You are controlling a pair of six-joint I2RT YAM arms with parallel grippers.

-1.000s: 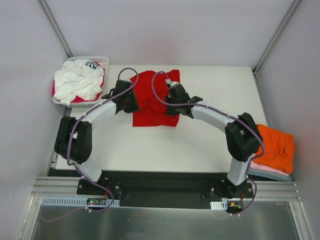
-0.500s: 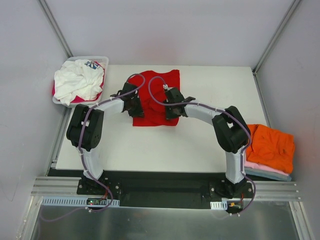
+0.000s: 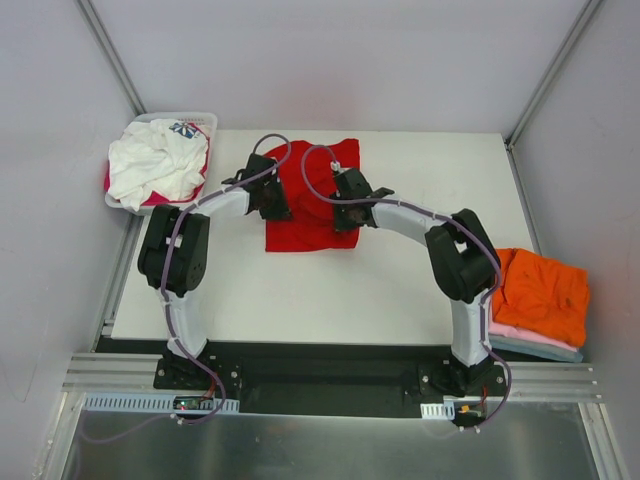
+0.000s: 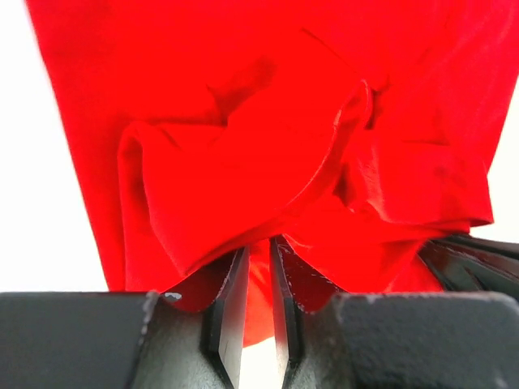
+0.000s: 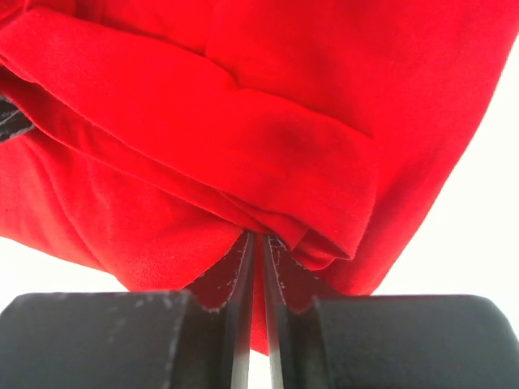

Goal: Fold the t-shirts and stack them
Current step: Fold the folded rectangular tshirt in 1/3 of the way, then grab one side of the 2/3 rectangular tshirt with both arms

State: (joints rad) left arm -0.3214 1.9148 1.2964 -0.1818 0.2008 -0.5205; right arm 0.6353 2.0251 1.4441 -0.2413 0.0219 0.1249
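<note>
Red t-shirt: you have the red t-shirt (image 3: 312, 228) lying near the far edge of the desk (image 3: 420, 280), a little left of its middle, bunched and creased in its middle part.
Left gripper: your left gripper (image 3: 272, 203) sits on the shirt's left side; in the left wrist view (image 4: 258, 267) its fingers (image 4: 233, 301) are drawn close, with a raised fold of red cloth just beyond their tips.
Right gripper: your right gripper (image 3: 343, 213) sits on the shirt's right side; in the right wrist view (image 5: 256, 247) its fingers (image 5: 242, 301) are pressed almost together, nipping a folded hem of the same shirt.
Arms: you see both arms reach in from the near edge and bend toward each other over the shirt.
Stack: the orange t-shirt (image 3: 545, 295) lies on top of a pink t-shirt (image 3: 520, 335) at the right edge, toward the near right corner.
Basket: the basket (image 3: 208, 120) stands at the far left corner, holding a crumpled white t-shirt (image 3: 155, 165) with a blue-red print.
</note>
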